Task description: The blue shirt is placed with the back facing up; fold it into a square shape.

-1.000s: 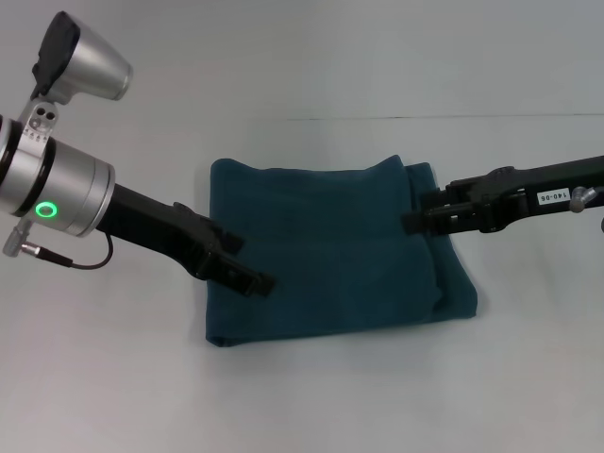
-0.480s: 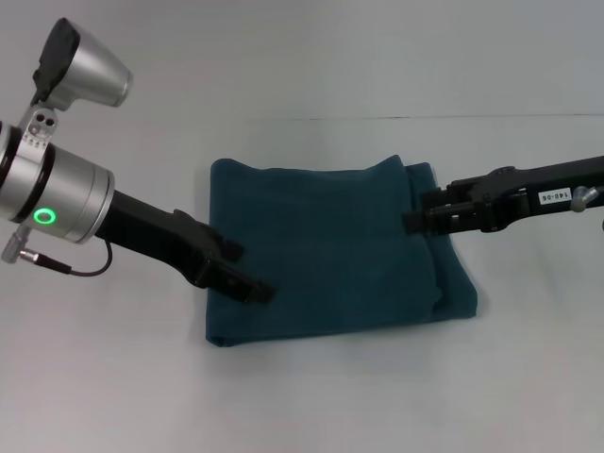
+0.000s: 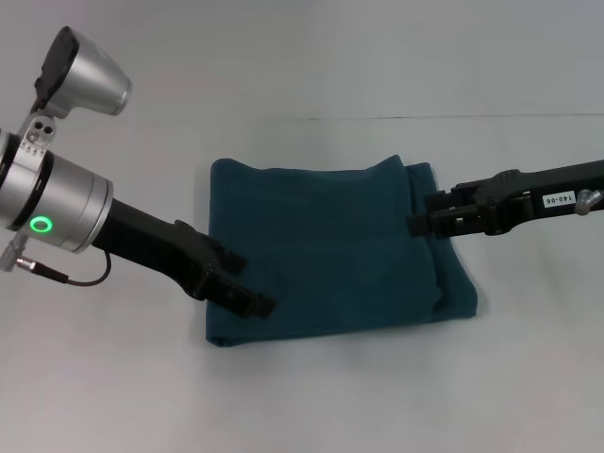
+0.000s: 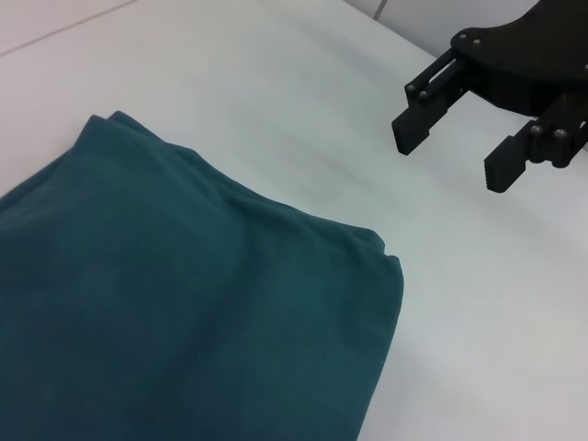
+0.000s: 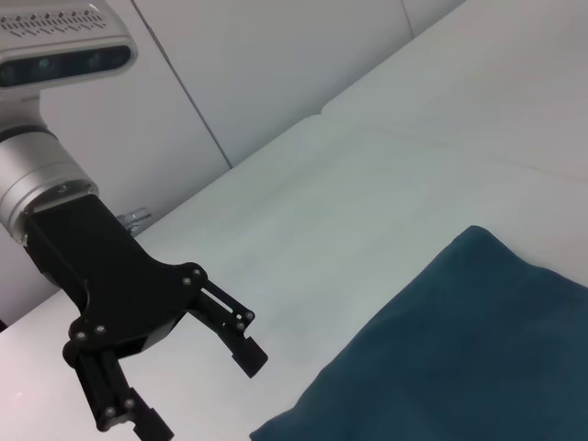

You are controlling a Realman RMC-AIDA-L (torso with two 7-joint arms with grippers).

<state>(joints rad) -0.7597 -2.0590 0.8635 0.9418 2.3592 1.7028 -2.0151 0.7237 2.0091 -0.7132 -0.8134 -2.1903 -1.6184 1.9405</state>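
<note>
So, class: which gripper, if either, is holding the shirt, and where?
Neither. The left gripper and right gripper are both open, off the folded blue shirt.

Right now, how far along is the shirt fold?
The blue shirt already lies folded into a rough square on the table. Nothing is in hand: the left gripper and the right gripper are both open above its edges. Only pulling clear seems left.

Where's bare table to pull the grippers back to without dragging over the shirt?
Bare table lies along the blue shirt's near edge, beyond its far edge, and outside both sides. Crowded spots: the left gripper over the near-left corner, the right gripper at the right edge.
</note>
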